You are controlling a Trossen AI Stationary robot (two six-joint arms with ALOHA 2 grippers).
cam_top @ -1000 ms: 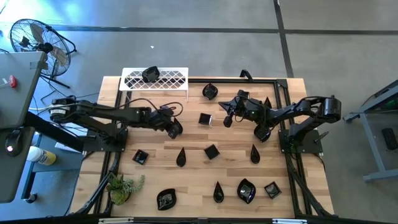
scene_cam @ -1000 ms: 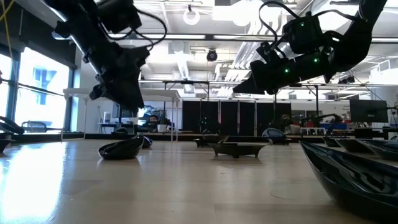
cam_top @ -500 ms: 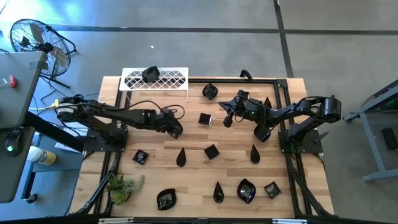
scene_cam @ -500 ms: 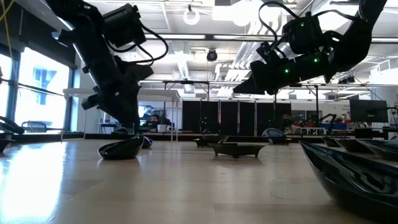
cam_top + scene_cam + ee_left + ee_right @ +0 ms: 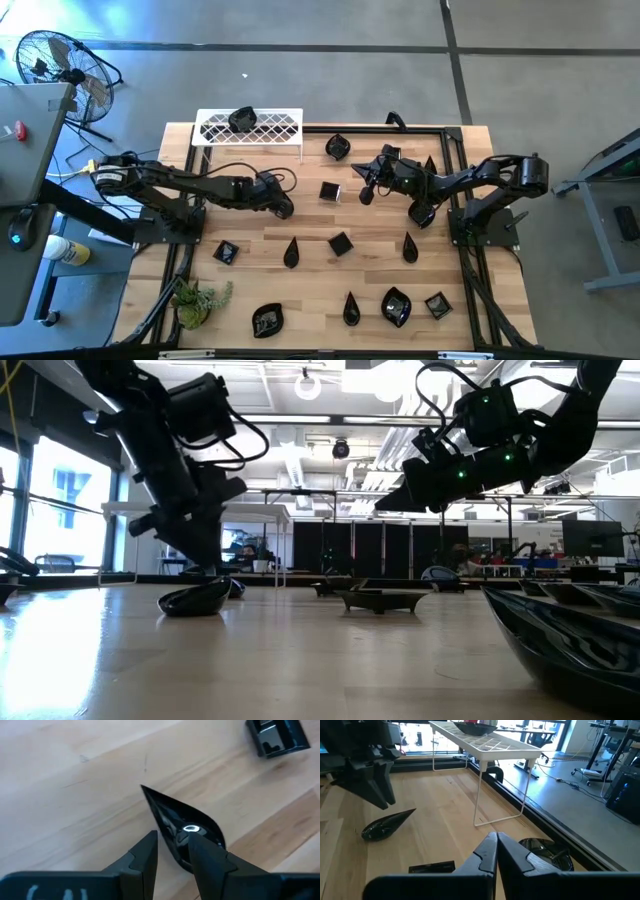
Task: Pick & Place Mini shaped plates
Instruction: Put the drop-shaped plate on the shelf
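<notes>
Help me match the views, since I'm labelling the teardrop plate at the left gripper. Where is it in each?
Left wrist view: teardrop plate mid-picture, at the open left gripper.
High view: mostly hidden under that gripper, left of the table's middle.
Low view: lower left, beneath the gripper.
Right wrist view: left side, on the wood.
Shared landmark: the left gripper.
</notes>
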